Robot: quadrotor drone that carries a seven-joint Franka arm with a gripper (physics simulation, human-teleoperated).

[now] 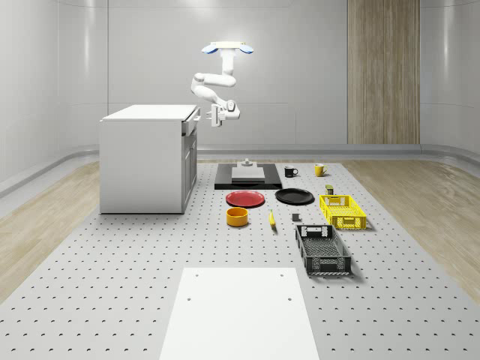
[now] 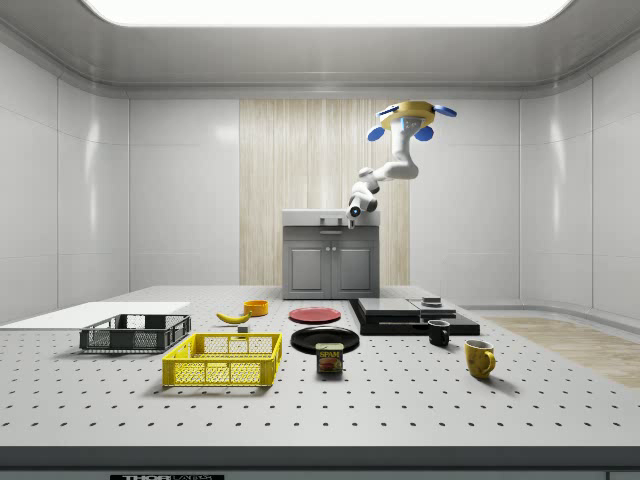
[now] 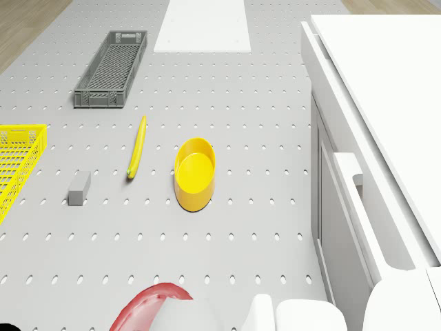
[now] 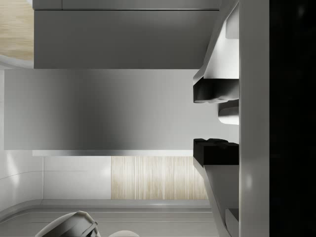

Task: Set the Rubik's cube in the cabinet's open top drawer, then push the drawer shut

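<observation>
Hovering high over the perforated grey table [image 1: 112,285] before the white cabinet [image 1: 142,161], the yellow quadrotor drone [image 1: 227,47] holds its gripper [image 1: 208,115] just beside the slightly protruding top drawer [image 1: 191,126], fingers [image 4: 215,91] apart, gripping nothing; where the Rubik's cube lies cannot be told.

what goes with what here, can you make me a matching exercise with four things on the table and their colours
Things:
1. bowl
2. long crate
3. plate beside the black plate
4. small block beside the banana

Colours:
a. red
b. light grey
c. yellow
d. dark grey

Pairs: 1-c, 2-d, 3-a, 4-b
</observation>
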